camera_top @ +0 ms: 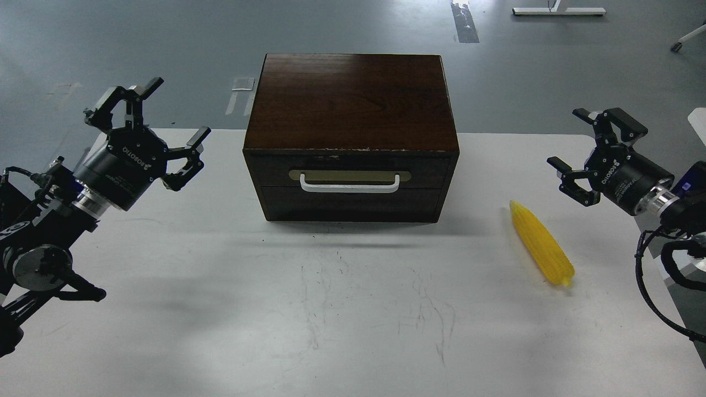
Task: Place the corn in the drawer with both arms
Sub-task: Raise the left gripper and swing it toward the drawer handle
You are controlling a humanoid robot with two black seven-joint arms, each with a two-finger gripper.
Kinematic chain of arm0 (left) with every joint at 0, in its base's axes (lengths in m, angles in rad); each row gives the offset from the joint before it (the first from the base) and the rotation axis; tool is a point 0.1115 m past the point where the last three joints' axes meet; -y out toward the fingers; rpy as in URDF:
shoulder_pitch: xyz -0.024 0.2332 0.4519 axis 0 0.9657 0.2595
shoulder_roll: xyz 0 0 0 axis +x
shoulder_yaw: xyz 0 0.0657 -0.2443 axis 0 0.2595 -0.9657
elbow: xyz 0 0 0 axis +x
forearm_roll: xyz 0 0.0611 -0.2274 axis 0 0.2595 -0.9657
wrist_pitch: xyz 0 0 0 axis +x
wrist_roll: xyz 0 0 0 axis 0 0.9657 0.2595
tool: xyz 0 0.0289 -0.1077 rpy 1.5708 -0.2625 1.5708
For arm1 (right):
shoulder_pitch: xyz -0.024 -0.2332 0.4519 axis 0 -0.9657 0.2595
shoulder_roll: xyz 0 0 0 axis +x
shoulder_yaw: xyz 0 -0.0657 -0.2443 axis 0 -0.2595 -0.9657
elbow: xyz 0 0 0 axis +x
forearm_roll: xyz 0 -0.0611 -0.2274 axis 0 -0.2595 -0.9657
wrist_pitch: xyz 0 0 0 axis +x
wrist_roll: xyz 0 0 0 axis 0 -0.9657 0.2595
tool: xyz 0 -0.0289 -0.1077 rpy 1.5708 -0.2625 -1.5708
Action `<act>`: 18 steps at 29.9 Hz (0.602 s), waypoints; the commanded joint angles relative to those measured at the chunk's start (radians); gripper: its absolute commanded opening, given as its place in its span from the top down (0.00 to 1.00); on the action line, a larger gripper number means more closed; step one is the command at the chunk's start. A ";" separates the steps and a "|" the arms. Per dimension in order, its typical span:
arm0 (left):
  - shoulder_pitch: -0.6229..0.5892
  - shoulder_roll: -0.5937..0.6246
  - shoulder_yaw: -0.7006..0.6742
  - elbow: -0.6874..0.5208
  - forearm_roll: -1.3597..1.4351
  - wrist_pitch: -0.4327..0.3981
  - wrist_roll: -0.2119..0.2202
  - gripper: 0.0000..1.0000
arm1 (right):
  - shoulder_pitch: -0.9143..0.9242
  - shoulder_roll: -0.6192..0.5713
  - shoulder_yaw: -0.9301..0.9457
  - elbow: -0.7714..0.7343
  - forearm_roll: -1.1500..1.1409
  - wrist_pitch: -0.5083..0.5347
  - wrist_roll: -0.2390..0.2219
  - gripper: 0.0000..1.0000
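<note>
A dark brown wooden cabinet stands at the middle back of the white table. Its drawer (351,171) is pushed in, with a white bar handle (349,184) on a beige plate. The yellow corn (540,243) lies on the table to the right of the cabinet, its pointed end toward the back. My left gripper (175,113) hovers open to the left of the cabinet, with nothing in it. Over on the right, my right gripper (568,140) is held open above and to the right of the corn, also with nothing in it.
The table (342,309) has a scuffed white top; its back edge runs behind the cabinet. Grey floor lies beyond. Cables hang from the right arm near the table's right edge.
</note>
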 commanded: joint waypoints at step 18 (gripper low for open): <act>-0.208 0.092 -0.067 0.078 0.153 0.000 0.013 0.02 | -0.003 0.002 0.036 0.007 0.001 0.000 0.000 0.00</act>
